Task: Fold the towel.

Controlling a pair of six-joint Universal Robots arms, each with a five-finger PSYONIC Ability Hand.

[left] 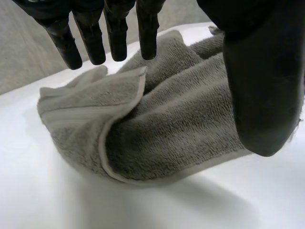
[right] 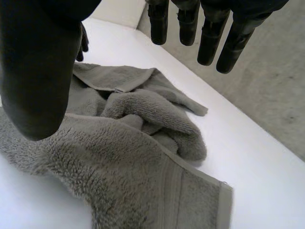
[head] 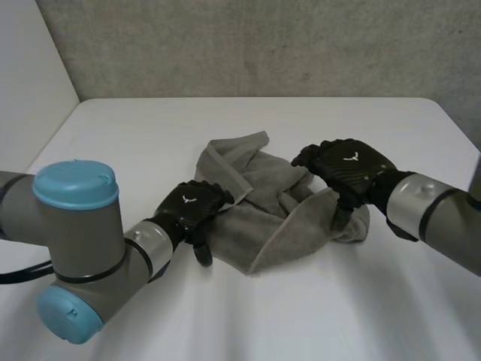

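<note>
Left arm [head: 75, 218]: grey joint with a light-blue cap, low at the left of the head view, reaching in toward the middle of the tabletop [head: 135, 135].

Left hand [head: 192, 209]: at the left edge of the towel [head: 278, 218], palm down. In the left wrist view the left hand [left: 262, 86] is released. Its fingers [left: 116, 33] are straight and spread from the thumb, and they hang above a folded hem of the towel [left: 181, 124] with nothing pinched between them. Whether any fingertip touches the cloth cannot be told.

Towel: grey terry, one piece, crumpled in a loose heap on the white tabletop [left: 190, 205] near its middle, between the two hands. One hemmed flap lies turned over at the left. A pointed corner lies toward the robot. A thicker bunch is piled at the right.

Right hand [head: 349, 169]: over the right part of the towel, above the bunched fold. In the right wrist view the right hand [right: 38, 71] is released too. Its fingers [right: 209, 38] are straight, the thumb is well apart from them, and the towel [right: 124, 157] lies below the palm on the tabletop [right: 257, 162], not gripped.

Right arm [head: 428, 207]: enters from the right edge of the head view.
</note>
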